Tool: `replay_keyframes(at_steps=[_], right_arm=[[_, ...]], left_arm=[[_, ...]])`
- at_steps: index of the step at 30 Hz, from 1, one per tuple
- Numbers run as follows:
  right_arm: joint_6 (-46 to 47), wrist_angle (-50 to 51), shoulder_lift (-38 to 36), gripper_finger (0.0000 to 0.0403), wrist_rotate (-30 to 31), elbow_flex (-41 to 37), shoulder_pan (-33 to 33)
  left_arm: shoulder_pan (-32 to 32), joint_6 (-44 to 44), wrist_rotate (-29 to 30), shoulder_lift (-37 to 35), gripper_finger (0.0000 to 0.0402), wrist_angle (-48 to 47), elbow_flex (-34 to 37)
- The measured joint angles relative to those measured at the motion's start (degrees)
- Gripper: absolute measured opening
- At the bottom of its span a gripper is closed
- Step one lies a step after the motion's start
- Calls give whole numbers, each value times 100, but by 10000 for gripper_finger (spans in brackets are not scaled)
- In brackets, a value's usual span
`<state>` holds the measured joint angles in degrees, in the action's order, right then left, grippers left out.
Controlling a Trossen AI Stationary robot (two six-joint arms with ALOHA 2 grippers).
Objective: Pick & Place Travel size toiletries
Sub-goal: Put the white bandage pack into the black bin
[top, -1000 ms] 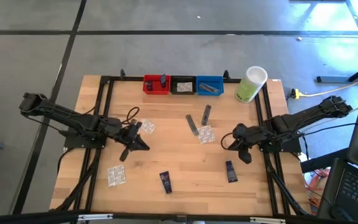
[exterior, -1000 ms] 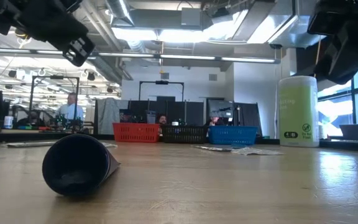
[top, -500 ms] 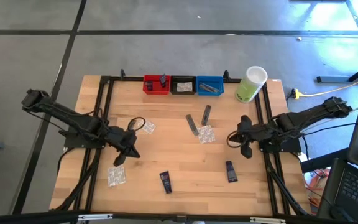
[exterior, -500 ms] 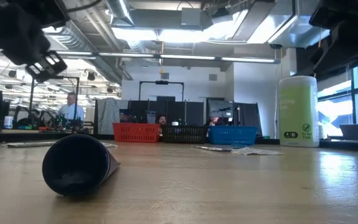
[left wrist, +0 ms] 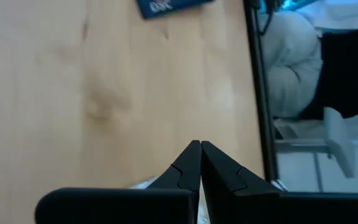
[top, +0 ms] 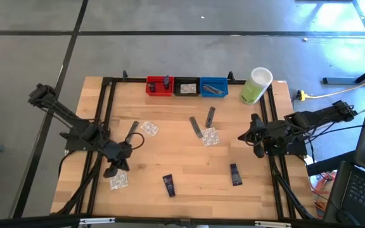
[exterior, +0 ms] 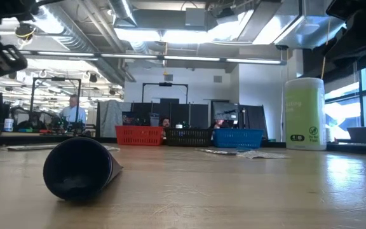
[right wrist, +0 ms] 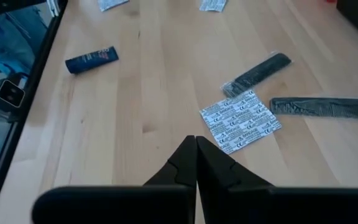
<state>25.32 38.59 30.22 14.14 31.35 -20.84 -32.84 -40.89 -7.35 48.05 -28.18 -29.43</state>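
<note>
Above the packet (top: pixel 118 182), the left gripper (top: pixel 114 168) hovers, fingers together. Approach step; next it must open and descend. Right gripper (top: pixel 256 137) waits, closed.

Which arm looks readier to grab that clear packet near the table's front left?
Likely the left. Its gripper, jaws shut, hangs right beside the clear packet, while the right gripper sits across the table near its right edge.
</note>
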Motion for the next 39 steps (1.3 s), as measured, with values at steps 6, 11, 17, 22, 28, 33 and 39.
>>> replay_keyframes(at_steps=[6, 11, 17, 22, 28, 33, 39], right_arm=[[-27, 4, 6, 26, -1, -1, 0], [-28, 4, 5, 48, -1, -2, 0], [-29, 4, 6, 67, -1, -1, 0], [-31, 4, 6, 79, -1, 0, 0], [-33, 4, 6, 91, -1, 0, 0], [-33, 5, 6, 101, -2, 0, 0], [-37, 4, 6, 112, -3, 0, 0]], left_arm=[[-258, -81, -110, 0, 3, -19, 0], [-385, -59, 71, 81, 5, -35, 0], [-535, -201, 203, 534, 2, -35, 0], [-804, -535, 207, 1010, 4, -33, 0], [-1127, -1418, 140, 1448, 2, -33, 0], [-1256, -2579, 267, 1600, 7, 5, 0], [-1256, -3162, 686, 1697, 8, 540, 0]])
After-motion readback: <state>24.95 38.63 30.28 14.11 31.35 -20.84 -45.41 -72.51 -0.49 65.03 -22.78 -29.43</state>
